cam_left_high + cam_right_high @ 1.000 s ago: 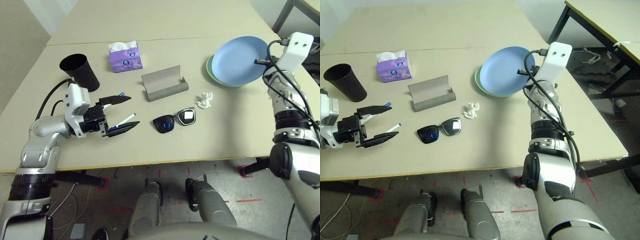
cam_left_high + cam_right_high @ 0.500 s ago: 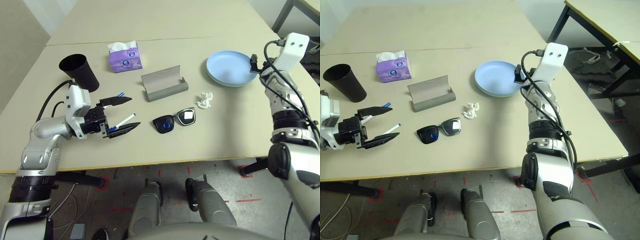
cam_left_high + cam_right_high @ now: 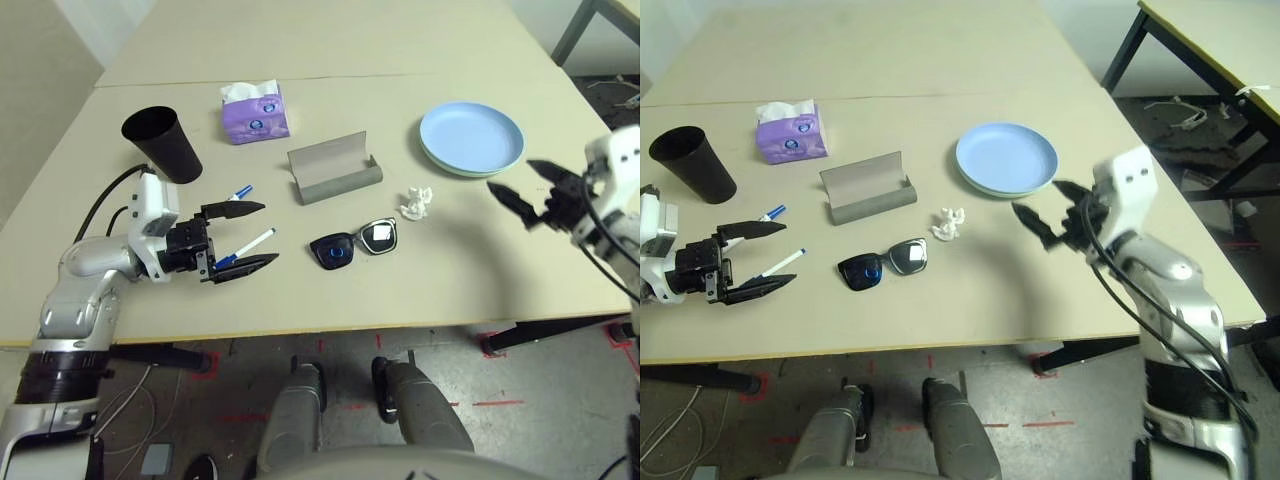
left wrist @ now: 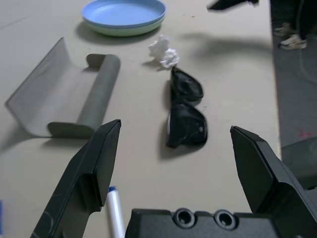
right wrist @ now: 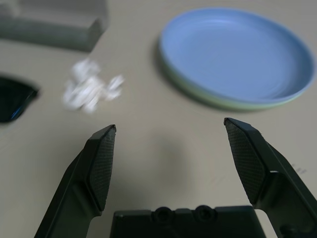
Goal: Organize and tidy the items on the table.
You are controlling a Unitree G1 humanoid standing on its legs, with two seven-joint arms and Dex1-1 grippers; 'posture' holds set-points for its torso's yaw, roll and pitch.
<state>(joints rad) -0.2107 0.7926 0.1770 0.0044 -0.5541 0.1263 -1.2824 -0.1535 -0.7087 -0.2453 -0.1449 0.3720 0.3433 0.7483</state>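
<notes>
The blue plate (image 3: 472, 136) lies flat on the green plate (image 5: 198, 95) at the table's right. My right gripper (image 3: 509, 174) hovers open and holds nothing, just in front of the plates. The crumpled tissue (image 3: 416, 203), black sunglasses (image 3: 352, 243) and open grey glasses case (image 3: 332, 170) lie mid-table. My left gripper (image 3: 268, 233) is open at the left, low over the table (image 3: 300, 40). One blue-capped marker (image 3: 243, 247) lies between its fingers, and another marker (image 3: 240, 192) lies just behind it. The black cup (image 3: 162, 144) and purple tissue box (image 3: 256, 112) stand at the back left.
A seam crosses the table behind the tissue box. A second table (image 3: 1220, 40) with dark legs stands to the right, past a gap of floor. The table's front edge runs well in front of the sunglasses and both grippers.
The blue plate, tilted in my right gripper before, now lies flat on the green plate. My right gripper has let go and drawn back toward the front. The left arm has barely moved.
</notes>
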